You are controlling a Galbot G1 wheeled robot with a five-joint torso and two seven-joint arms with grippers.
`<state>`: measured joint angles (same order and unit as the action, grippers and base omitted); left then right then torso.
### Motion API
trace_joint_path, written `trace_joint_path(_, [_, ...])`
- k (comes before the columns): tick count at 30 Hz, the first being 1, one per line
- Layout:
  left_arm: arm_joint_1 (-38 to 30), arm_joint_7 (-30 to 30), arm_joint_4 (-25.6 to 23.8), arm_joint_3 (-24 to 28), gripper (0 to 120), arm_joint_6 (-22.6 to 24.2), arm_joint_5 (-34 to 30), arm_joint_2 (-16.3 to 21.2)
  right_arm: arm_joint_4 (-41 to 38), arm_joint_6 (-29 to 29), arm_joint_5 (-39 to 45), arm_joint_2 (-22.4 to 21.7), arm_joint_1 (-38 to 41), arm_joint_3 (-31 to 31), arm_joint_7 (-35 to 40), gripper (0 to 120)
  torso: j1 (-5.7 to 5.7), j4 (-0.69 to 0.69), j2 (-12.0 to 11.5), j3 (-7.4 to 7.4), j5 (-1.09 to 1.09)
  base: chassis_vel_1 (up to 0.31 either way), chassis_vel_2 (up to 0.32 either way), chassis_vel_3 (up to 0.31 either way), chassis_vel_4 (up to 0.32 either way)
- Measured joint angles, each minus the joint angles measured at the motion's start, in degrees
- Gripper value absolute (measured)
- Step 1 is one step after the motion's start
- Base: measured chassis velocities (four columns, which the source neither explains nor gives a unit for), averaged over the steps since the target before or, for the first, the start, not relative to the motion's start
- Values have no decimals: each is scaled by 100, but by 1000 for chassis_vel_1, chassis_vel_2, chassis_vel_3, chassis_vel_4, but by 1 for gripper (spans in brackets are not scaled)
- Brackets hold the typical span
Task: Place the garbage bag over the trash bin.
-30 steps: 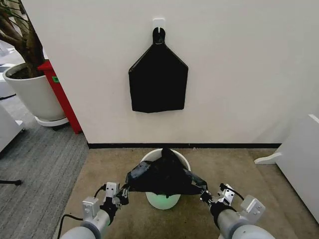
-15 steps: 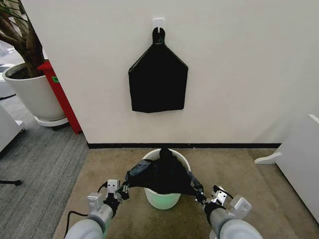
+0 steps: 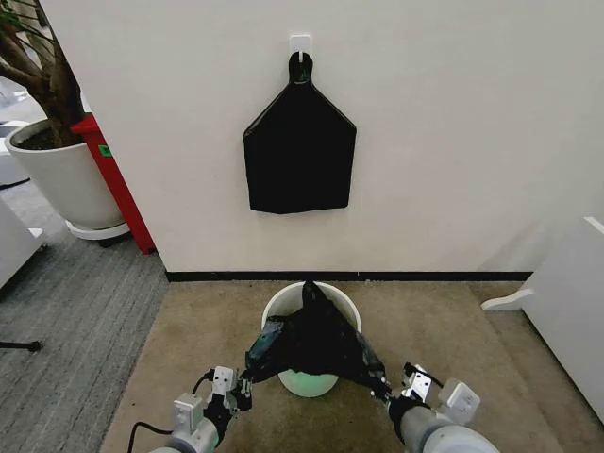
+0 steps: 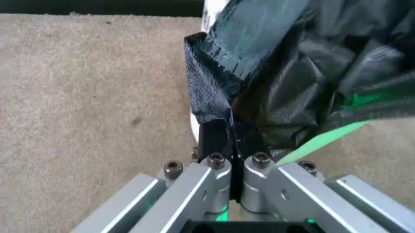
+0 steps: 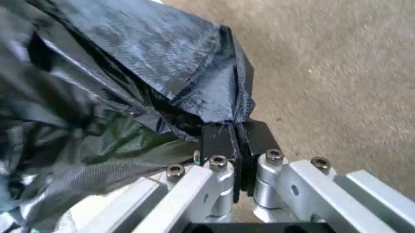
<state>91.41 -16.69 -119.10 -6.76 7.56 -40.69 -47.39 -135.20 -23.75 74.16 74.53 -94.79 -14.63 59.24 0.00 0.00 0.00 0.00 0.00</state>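
**Head view: bag stretched over the bin between two grippers**

Head view looks down on a tan carpet (image 3: 444, 321) at the foot of a white wall (image 3: 453, 142). The bin (image 3: 283, 304) stands on that carpet just in front of the dark baseboard, its cream rim showing at the back and left and its pale green base below. The bag (image 3: 316, 340) lies draped over the bin's mouth and front, peaked at the far rim and pulled out low to both sides.

The left gripper (image 3: 245, 383) sits low and to the left of the bin, jaws pinched together on the bag's left corner. From the left wrist camera, the left gripper (image 4: 230, 141) has its black fingertips (image 4: 213, 140) pressed flat against each other with a fold of the bag (image 4: 285, 87) trapped between them, and a sliver of the bin (image 4: 194, 127) shows beside the film.

The right gripper (image 3: 385, 387) sits low and to the right of the bin, likewise clamped on the bag's right corner. From the right wrist camera, the right gripper (image 5: 234, 141) has its fingertips (image 5: 217, 141) closed tight on a bunched edge of the bag (image 5: 149, 63), with carpet (image 5: 337, 73) beyond.

On the wall above hangs a flat black bundle (image 3: 300, 151) from a white hook (image 3: 300, 42). A plant pot (image 3: 61, 179) and a red panel (image 3: 115, 179) stand off to the left.
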Motion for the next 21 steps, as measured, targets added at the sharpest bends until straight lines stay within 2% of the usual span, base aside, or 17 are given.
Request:
trace_joint_path(9, [-508, 17, 253, 197, 0, -14, -4, -93, 647, 170, -630, 37, 351, -20, -516, 0, 0, 1, 0, 0, 0, 0, 0, 0, 0])
trace_joint_path(13, [-833, 15, 299, 244, 0, 48, -202, -80, 863, 219, -843, -39, 584, -44, -689, 0, 0, -1, 0, 0, 0, 0, 0, 0, 0])
trace_joint_path(21, [-905, 17, 336, 240, 0, 68, -304, -42, 976, 199, -866, -80, 663, -51, -768, 0, 0, 0, 0, 0, 0, 0, 0, 0, 0])
